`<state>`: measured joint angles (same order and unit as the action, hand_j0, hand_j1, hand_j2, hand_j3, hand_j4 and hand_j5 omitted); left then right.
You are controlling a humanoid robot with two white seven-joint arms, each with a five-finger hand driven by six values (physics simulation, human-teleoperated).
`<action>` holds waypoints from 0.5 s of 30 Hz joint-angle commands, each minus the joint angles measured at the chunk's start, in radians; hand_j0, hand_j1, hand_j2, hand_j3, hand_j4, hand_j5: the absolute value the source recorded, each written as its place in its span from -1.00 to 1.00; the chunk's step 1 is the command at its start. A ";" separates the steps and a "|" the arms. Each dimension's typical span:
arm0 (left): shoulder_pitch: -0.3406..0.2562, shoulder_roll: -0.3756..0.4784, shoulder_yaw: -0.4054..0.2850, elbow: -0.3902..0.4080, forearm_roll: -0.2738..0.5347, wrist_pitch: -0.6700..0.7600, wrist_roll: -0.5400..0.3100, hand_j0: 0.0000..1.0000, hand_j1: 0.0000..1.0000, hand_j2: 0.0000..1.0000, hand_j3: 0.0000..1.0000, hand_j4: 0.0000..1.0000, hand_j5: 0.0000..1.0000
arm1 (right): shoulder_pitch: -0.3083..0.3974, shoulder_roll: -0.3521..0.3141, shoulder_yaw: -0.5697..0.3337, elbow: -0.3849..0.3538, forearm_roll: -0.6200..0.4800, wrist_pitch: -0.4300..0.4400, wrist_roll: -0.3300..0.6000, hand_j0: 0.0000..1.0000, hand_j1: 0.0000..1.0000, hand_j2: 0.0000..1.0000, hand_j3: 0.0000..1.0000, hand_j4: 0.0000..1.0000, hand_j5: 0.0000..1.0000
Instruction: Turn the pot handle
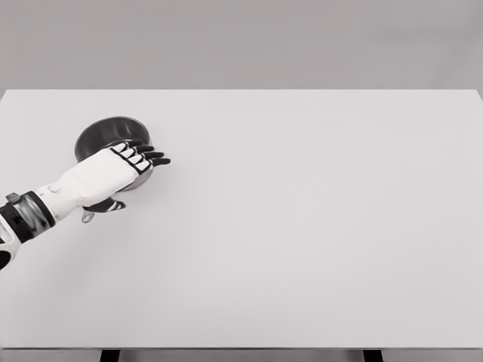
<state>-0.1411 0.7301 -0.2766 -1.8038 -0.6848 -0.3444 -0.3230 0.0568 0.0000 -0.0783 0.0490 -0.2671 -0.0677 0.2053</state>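
- so, the pot (113, 136) sits on the far left part of the table (302, 241), a dark round metal bowl seen from above, upright as far as i can tell.
- i judge it rigid, fairly light and smooth, so it may skid on the bare top rather than pivot if pushed off-centre.
- its handle (87, 216) points toward me; only the small end pokes out below my wrist, the rest is hidden.
- that handle is the place to take hold, near the end for leverage.
- my left hand (113, 172) lies over the pot's near rim, fingers (155, 157) stretched out flat, thumb tucked under; i see no closed grip on anything.
- my right hand is out of sight.
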 commanded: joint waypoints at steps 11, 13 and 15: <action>0.011 0.025 0.014 0.000 0.002 0.002 -0.002 1.00 1.00 1.00 1.00 1.00 1.00 | 0.000 0.000 0.000 0.000 0.000 0.000 0.000 1.00 1.00 1.00 1.00 1.00 1.00; 0.014 0.031 0.014 0.000 0.004 0.024 -0.002 1.00 1.00 1.00 1.00 1.00 1.00 | 0.000 0.000 0.000 0.000 0.000 0.000 0.000 1.00 1.00 1.00 1.00 1.00 1.00; 0.018 0.032 0.014 0.000 0.004 0.041 -0.002 1.00 1.00 1.00 1.00 1.00 1.00 | 0.000 0.000 0.000 0.000 0.000 -0.001 0.000 1.00 1.00 1.00 1.00 1.00 1.00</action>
<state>-0.1227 0.7582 -0.2633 -1.8037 -0.6846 -0.3185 -0.3258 0.0568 0.0000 -0.0783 0.0490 -0.2671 -0.0676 0.2053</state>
